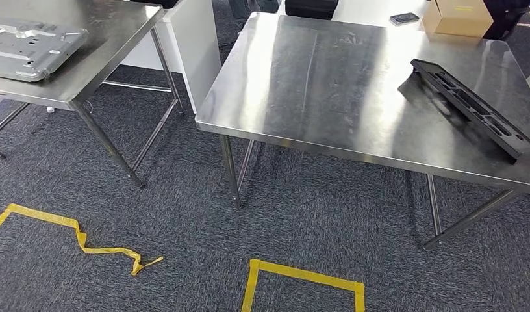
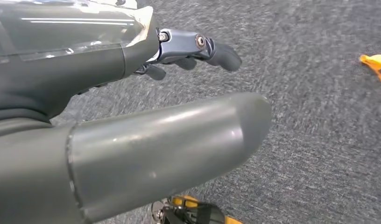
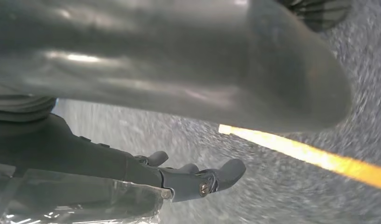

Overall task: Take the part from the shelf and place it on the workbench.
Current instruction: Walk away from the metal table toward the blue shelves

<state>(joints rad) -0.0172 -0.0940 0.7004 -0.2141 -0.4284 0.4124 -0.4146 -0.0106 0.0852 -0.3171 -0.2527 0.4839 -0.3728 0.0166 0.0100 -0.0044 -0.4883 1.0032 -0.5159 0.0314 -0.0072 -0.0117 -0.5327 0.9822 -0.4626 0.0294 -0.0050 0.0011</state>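
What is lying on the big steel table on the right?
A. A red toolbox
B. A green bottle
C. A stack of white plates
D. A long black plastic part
D: a long black part lies near the right edge of the steel table, with nothing else on that top.

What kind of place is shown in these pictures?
Probably a workshop or robot test room: two steel tables on grey carpet, a black moulded part on one, a grey metal panel on the other, yellow tape squares marking the floor.

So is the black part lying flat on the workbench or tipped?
Tipped: the black part lies at a tilt on the workbench near its right edge, open recesses facing up.
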